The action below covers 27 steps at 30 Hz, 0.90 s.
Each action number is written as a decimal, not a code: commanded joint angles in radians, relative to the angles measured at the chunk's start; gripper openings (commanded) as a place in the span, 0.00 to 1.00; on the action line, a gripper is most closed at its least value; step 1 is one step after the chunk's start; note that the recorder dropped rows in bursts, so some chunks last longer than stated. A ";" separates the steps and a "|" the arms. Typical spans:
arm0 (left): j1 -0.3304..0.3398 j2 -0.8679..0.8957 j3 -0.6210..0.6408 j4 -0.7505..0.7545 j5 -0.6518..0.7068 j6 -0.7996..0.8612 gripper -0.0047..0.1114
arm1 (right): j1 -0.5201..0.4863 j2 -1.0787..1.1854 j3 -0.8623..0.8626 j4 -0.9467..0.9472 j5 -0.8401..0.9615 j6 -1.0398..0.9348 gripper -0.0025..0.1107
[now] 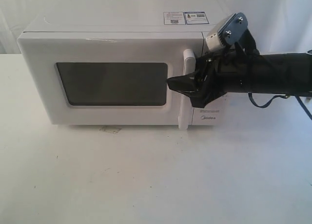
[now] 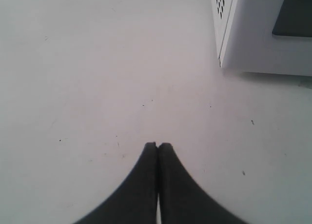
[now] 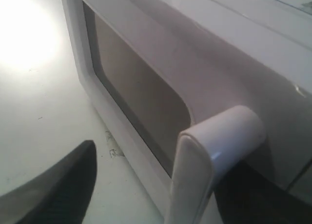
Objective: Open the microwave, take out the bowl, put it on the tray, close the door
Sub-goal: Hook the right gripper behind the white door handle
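My right fingers [image 1: 178,82] stand spread either side of the vertical white bar handle [image 1: 186,90], placed to pull the closed dark-windowed door [image 1: 112,85] of the white boxy Midea microwave [image 1: 122,29]. My left fingers [image 2: 146,185] hang pressed together, empty, over the white bench [image 1: 146,175]. The bowl is out of sight.

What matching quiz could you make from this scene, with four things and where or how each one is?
Things:
1. door
2. left gripper
3. right gripper
4. stickers

Place or state:
A. on top of the microwave
B. jaws open, either side of the handle
C. jaws together, above the table
D. closed, flush with the front

Pairs: 1-D, 2-C, 3-B, 4-A
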 commanded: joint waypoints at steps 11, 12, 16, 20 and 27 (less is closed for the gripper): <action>-0.004 -0.005 0.003 -0.002 0.002 -0.004 0.04 | 0.010 0.001 -0.003 0.022 -0.020 -0.018 0.22; -0.004 -0.005 0.003 -0.002 0.002 -0.004 0.04 | 0.010 0.001 -0.003 0.022 -0.020 -0.018 0.18; -0.004 -0.005 0.003 -0.002 0.002 -0.004 0.04 | 0.010 0.001 -0.003 0.022 -0.028 -0.018 0.07; -0.004 -0.005 0.003 -0.002 0.002 -0.004 0.04 | 0.010 0.001 -0.003 0.022 -0.034 -0.018 0.02; -0.004 -0.005 0.003 -0.002 0.002 -0.004 0.04 | 0.010 0.001 -0.003 0.022 -0.034 -0.018 0.02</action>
